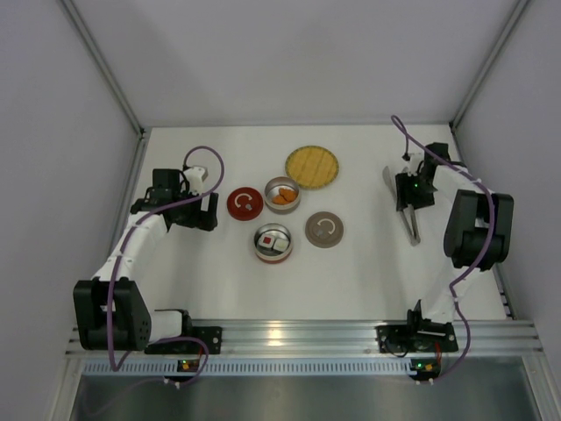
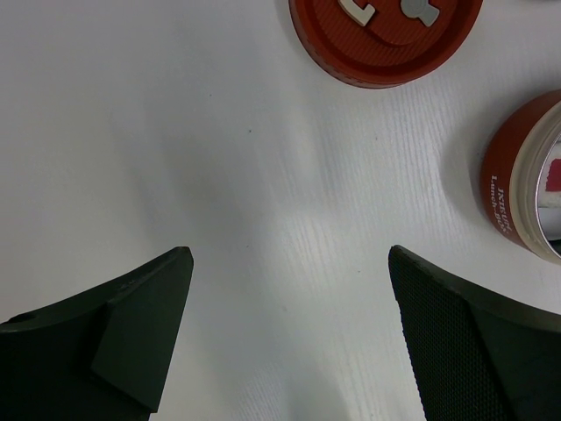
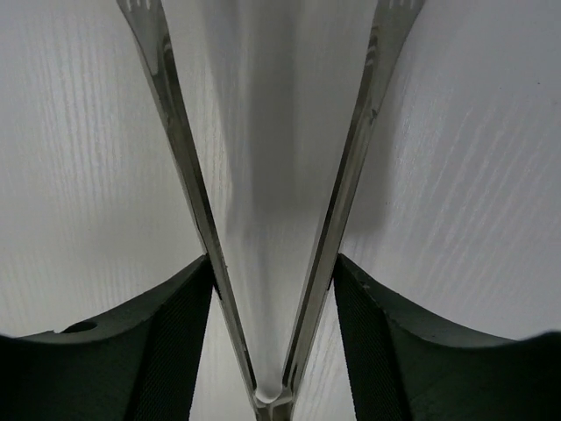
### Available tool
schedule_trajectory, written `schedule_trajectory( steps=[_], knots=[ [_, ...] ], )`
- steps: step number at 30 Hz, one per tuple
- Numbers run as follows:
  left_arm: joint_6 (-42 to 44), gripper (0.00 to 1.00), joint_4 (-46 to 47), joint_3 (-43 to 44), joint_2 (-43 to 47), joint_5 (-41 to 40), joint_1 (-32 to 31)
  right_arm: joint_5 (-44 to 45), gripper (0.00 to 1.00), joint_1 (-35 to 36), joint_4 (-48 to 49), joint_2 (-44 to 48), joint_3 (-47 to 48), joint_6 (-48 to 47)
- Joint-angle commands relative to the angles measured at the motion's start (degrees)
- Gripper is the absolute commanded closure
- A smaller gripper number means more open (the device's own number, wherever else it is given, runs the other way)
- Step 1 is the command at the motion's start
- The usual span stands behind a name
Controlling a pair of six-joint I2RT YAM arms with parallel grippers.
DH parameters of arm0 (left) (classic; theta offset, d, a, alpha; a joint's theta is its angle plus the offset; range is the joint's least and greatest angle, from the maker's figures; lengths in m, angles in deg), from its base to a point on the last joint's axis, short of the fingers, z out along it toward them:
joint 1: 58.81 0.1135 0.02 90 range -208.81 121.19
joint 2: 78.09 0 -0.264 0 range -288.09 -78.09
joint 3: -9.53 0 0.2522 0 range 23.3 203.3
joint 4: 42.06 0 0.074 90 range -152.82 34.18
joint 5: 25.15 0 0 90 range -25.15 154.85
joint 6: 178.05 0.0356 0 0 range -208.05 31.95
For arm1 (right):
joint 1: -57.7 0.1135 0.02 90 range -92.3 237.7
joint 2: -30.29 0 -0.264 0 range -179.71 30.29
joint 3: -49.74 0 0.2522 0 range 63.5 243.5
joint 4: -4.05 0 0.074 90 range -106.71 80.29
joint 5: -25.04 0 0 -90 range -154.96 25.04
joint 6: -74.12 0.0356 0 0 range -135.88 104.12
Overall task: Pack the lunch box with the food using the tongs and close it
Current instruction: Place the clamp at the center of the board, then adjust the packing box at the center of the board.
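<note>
Tongs (image 3: 180, 158) are clamped near their hinge by the half-closed right gripper (image 3: 272, 263), tips splayed ahead, presumably for squeezing onto food (image 1: 282, 197); left gripper (image 2: 289, 252) is held wide open, empty.

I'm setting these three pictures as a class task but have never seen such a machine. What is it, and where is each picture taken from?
Two robot arms are bolted to the near edge of a white table. The wide picture looks down from above; the other two come from a camera on each wrist. The left end effector is open, empty. The right end effector grips silver tongs. On the table: a red lid, a brown lid, a yellow woven plate, a tin of orange chunks, and a second tin holding a red-topped cube and a white cube.
</note>
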Motion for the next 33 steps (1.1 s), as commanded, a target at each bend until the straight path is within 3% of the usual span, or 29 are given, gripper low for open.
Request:
schedule_trajectory(
  steps=[1,5,7,8,9,18,23,27,33],
  knots=[
    [1.34,0.02,0.19,2.06,1.57,0.52,0.25,0.40,0.43,-0.21,2.62,-0.53,0.16,-1.29],
    [2.92,0.02,0.19,1.79,1.75,0.69,0.25,-0.22,0.29,-0.21,2.18,-0.62,0.42,-1.20],
    [3.71,0.02,0.01,2.05,1.75,1.04,0.25,-0.48,0.16,-0.21,1.92,-0.44,0.68,-1.11],
    [3.88,0.02,0.18,2.14,1.58,1.13,0.25,-0.83,0.04,-0.21,1.83,-0.35,0.86,-1.11],
    [3.89,0.02,0.27,2.14,1.49,1.22,0.25,-0.92,0.01,-0.21,1.48,0.17,0.86,-1.03],
    [1.25,0.02,-0.25,6.27,-5.62,7.45,0.25,-5.92,0.01,-0.21,-1.95,9.73,1.03,-2.08],
    [5.29,0.05,-1.66,8.82,-5.02,14.83,0.07,-17.52,0.01,0.05,-5.81,15.98,2.17,-2.61],
    [8.45,0.05,-3.23,11.89,-3.09,20.11,-1.86,-22.18,0.09,4.17,-8.46,19.85,2.18,-1.73],
    [11.70,0.10,-4.65,16.11,-3.61,20.38,-14.15,-26.06,0.30,14.19,-5.75,16.53,-2.30,0.38]
  ],
)
